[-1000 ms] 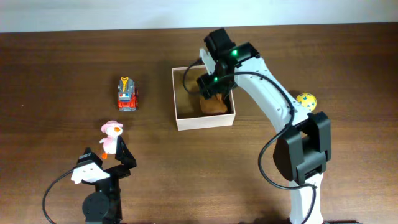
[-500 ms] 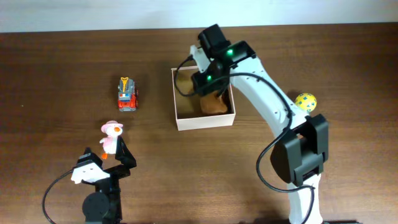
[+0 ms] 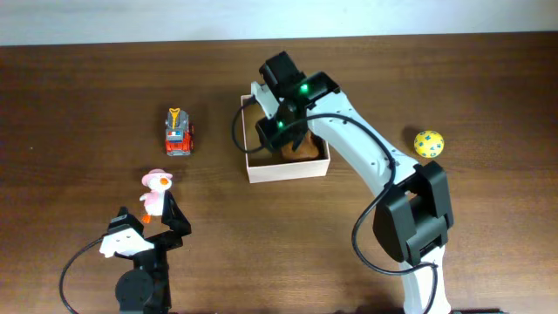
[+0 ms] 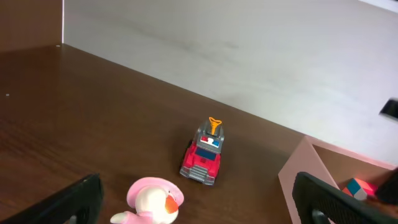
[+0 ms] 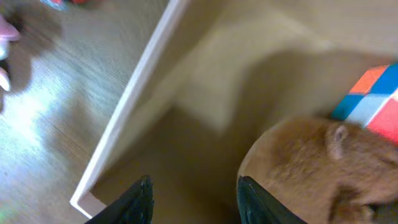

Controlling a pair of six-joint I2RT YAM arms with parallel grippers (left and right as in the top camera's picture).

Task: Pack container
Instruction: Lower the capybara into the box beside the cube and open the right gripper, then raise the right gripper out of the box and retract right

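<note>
Your right gripper [image 5: 194, 186] hung over the container [image 5: 143, 81], jaws parted and empty; you needed to rise straight, clearing its wall and the brown plush [image 5: 311, 168].

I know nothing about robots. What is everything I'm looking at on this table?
container: one, white walls and tan inside, middle of the table.
plush toy: one, brown, inside the container.
block: one, red, blue and orange, inside the container beside the plush toy.
toy truck: one, red, left of the container.
duck toy: one, white with a pink hat, front left.
ball: one, yellow with spots, right of the container.
table: one, dark brown wood.
left gripper: one, black, open, by the duck toy.
right gripper: one, black, open, over the container's inside.
</note>
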